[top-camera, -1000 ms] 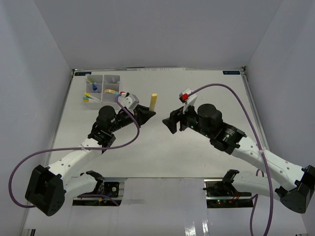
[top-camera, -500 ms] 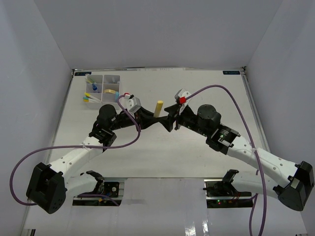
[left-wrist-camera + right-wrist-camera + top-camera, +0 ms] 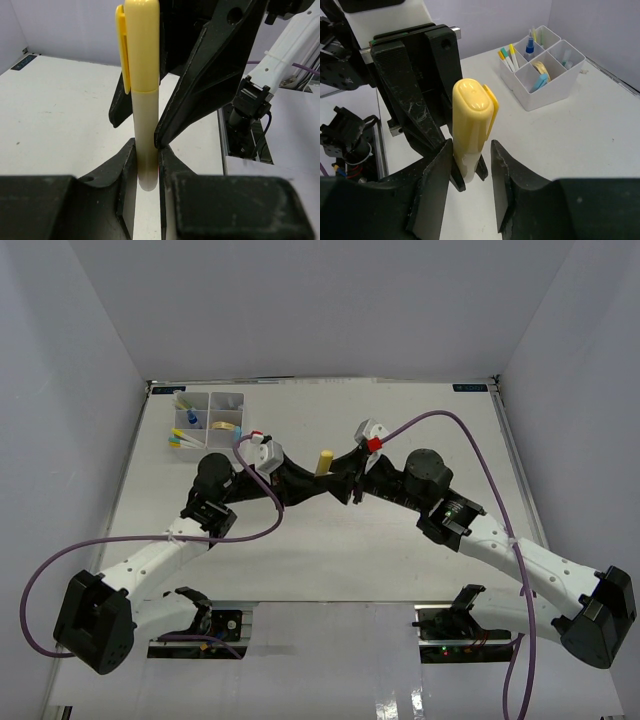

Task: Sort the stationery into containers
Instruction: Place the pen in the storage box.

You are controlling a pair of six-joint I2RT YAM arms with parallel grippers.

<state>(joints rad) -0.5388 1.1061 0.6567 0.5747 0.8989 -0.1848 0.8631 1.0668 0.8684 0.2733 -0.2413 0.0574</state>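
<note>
Top view: right gripper [image 3: 346,478], well apart a second ago, now meets left gripper [image 3: 306,480] mid-frame at upright yellow highlighter [image 3: 323,461]; handover judged under way. White organizer tray [image 3: 209,406] upper left.

Left wrist: left gripper [image 3: 147,161] clamped on highlighter's lower end.

Right wrist: right gripper [image 3: 471,161] straddles barrel, jaws narrowed, slight gap on one side. Tray upper right holds pens [image 3: 506,56], blue-capped bottle [image 3: 529,47], tan ring [image 3: 539,67].

Left arm [image 3: 150,560], right arm [image 3: 530,565]: white shells are alternating with black joints; purple cables [image 3: 440,414] are trailing from both; red tab [image 3: 373,443] is showing on right.
</note>
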